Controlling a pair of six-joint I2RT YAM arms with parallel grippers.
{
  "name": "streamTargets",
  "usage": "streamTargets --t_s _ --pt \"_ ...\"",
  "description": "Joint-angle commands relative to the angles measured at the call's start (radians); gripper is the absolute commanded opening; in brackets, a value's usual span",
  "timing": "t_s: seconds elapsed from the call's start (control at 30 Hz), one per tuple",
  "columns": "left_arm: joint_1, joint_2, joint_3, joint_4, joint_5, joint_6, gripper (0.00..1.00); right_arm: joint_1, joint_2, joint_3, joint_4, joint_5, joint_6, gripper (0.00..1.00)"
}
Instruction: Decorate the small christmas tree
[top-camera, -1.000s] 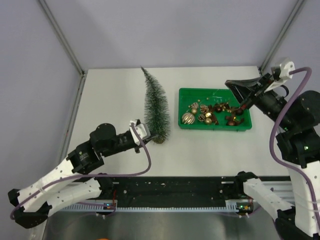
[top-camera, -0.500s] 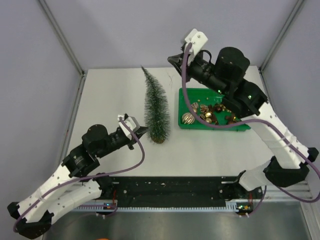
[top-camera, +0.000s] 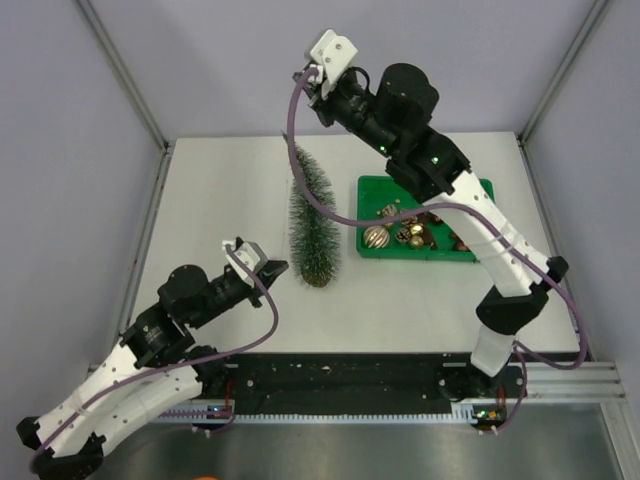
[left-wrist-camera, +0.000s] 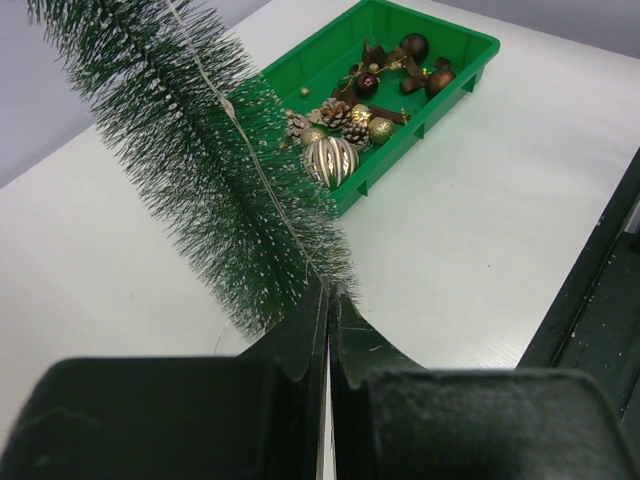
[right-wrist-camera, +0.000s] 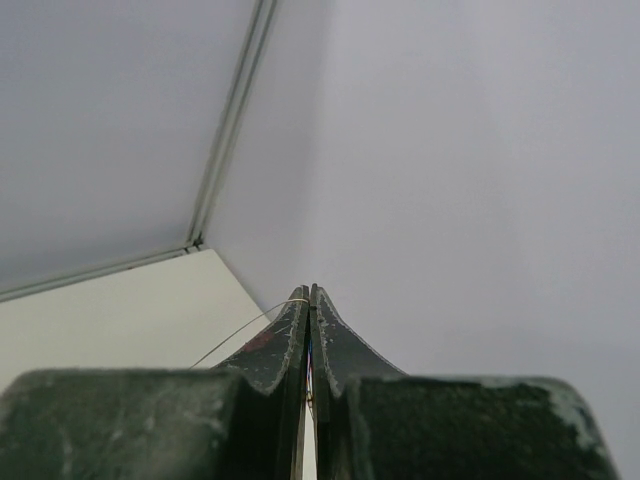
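The small christmas tree (top-camera: 312, 225) stands upright on its wooden disc (top-camera: 317, 280), left of the green tray. A thin wire (left-wrist-camera: 250, 150) runs down its bristles (left-wrist-camera: 190, 130) to my left gripper (left-wrist-camera: 327, 288), whose jaws are pressed together on it just beside the tree. From above, the left gripper (top-camera: 275, 267) sits left of the disc. My right gripper (top-camera: 306, 76) is raised high over the back of the table, above the tree tip. It is shut on the thin wire (right-wrist-camera: 235, 335), which leaves its fingertips (right-wrist-camera: 308, 292) to the left.
A green tray (top-camera: 365, 195) right of the tree holds several ornaments: a gold ribbed ball (top-camera: 376, 237), pine cones and brown baubles (left-wrist-camera: 413, 45). The right arm's purple cable (top-camera: 292, 120) hangs close by the treetop. Grey walls enclose the table on three sides.
The right arm swung from over the tray up and left to above the treetop, staying shut. The left gripper drew back slightly from the tree and finished closing.
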Motion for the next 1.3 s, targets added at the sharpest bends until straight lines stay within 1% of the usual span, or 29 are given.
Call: streamTargets --t_s 0.0,0.07,0.27,0.33,0.5,0.77,0.87,0.9,1.0,1.13,1.27 --pt "0.007 -0.02 -0.032 0.04 -0.077 -0.04 0.0 0.016 0.093 0.116 0.097 -0.005 -0.066 0.0" --pt "0.014 -0.026 -0.04 0.045 -0.12 -0.051 0.0 0.02 0.115 0.116 0.131 0.012 -0.095 0.0" --pt "0.028 -0.05 -0.065 0.048 -0.162 -0.051 0.0 0.019 0.191 0.101 0.232 0.026 -0.172 0.0" --pt "0.033 -0.06 -0.075 0.057 -0.177 -0.057 0.0 0.019 0.219 0.102 0.275 0.055 -0.196 0.0" --pt "0.04 -0.077 -0.105 0.074 -0.219 -0.068 0.0 0.014 0.296 0.133 0.35 0.054 -0.207 0.0" --pt "0.062 -0.083 -0.131 0.1 -0.266 -0.056 0.0 -0.038 0.374 0.173 0.404 0.034 -0.075 0.0" --pt "0.062 -0.069 -0.138 0.131 -0.323 -0.063 0.0 -0.059 0.403 0.183 0.421 0.035 -0.049 0.0" --pt "0.062 -0.063 -0.146 0.144 -0.332 -0.062 0.0 -0.065 0.414 0.188 0.424 0.008 -0.036 0.0" --pt "0.063 -0.044 -0.172 0.174 -0.349 -0.062 0.0 -0.09 0.441 0.193 0.441 0.002 -0.005 0.0" --pt "0.076 0.002 -0.193 0.218 -0.372 -0.062 0.0 -0.121 0.471 0.191 0.447 -0.009 0.037 0.0" --pt "0.105 0.067 -0.216 0.308 -0.4 -0.062 0.0 -0.151 0.497 0.188 0.447 -0.023 0.089 0.0"
